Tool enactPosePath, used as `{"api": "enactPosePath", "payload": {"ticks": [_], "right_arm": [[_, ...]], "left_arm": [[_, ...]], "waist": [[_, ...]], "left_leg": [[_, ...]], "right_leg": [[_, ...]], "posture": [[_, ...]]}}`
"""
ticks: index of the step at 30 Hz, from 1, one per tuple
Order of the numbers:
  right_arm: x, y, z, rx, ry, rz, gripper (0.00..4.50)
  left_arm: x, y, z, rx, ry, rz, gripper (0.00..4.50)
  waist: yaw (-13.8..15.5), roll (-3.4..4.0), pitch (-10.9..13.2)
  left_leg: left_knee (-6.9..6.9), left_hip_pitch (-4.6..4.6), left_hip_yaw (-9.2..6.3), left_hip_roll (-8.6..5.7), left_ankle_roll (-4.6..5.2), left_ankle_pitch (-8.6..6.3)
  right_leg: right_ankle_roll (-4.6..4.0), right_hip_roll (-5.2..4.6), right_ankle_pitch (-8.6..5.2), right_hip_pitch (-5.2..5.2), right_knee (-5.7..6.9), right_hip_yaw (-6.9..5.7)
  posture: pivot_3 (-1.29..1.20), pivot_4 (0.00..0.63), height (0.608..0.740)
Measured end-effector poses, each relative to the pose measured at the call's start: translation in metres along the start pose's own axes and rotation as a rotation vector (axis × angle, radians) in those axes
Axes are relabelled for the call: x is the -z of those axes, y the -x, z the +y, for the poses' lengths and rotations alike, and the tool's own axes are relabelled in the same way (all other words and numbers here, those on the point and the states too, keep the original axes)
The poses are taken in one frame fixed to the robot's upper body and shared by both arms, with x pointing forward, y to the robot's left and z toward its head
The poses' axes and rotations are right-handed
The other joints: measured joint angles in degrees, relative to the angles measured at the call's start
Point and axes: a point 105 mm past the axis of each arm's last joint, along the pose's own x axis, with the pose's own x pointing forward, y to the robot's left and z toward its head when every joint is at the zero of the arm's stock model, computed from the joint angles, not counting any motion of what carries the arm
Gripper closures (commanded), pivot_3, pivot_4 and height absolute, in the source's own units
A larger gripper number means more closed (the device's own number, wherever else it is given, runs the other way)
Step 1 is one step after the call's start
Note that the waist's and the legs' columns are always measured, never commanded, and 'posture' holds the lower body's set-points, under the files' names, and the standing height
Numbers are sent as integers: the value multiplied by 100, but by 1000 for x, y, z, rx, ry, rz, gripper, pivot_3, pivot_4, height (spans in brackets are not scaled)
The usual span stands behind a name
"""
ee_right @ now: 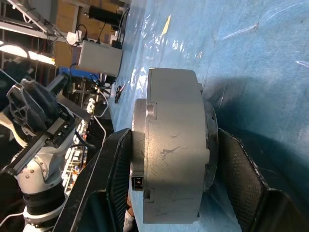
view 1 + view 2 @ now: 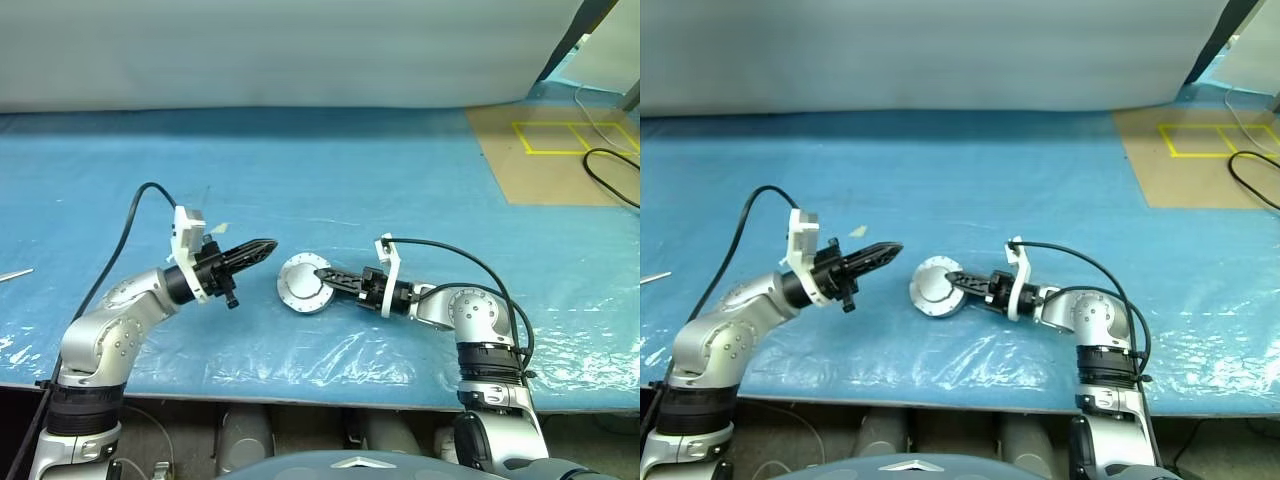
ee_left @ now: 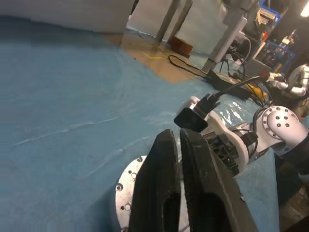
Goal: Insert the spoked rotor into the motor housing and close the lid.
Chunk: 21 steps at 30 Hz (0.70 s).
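Motor housing (image 2: 303, 285) looks closed, clamped by the right gripper (image 2: 322, 273). Left gripper (image 2: 268, 245), fingers nearly together, hovers beside it. Press the lid evenly.

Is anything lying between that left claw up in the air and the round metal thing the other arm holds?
No. In the left eye view, only bare blue table cover separates the left gripper from the motor housing.
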Motion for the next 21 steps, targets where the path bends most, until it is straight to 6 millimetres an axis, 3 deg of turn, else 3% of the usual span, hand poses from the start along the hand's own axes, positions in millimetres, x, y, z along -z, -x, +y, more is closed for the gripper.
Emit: {"api": "enactPosePath", "payload": {"ticks": [4, 11, 12, 14, 19, 21], "right_arm": [[-6, -4, 6, -16, -12, -9, 2135], [-32, -10, 27, -92, -30, -56, 2135], [-34, -11, 29, -98, -36, -55, 2135], [-37, -12, 34, -118, -47, -62, 2135], [-61, -13, 58, -198, -24, -113, 2135], [-70, -13, 70, -235, -11, -136, 2135]], "left_arm": [[2, 13, 4, -25, 141, -40, 2372], [-14, 24, 12, -75, 277, -206, 2353], [-13, 26, 16, -97, 299, -222, 2181], [-11, 29, 17, -105, 342, -242, 1783], [-8, 34, 13, -71, 480, -324, 172], [-8, 38, 10, -57, 524, -358, 33]], "waist": [[6, 2, 8], [28, 2, 9], [28, 1, 9], [28, 1, 9], [21, 1, 11], [23, 0, 11]], "left_leg": [[2, -4, 0, -1, 0, 0], [4, -9, -2, -2, -1, 0], [3, -11, -3, -1, -1, 0], [3, -12, -5, 0, -3, 0], [3, -8, -5, 3, -5, -1], [3, -8, -5, 2, -5, -1]], "right_leg": [[0, 0, 0, -3, 1, 1], [1, 0, 1, -2, 0, 1], [3, 2, 2, -3, 0, 0], [20, 5, 12, -3, 1, 0], [20, 11, 12, -6, 3, 1], [21, 10, 12, -5, 3, 3]], "posture": [[0, 150, 740], [0, 150, 740], [0, 150, 740], [0, 150, 740], [0, 150, 740], [0, 150, 740]]}}
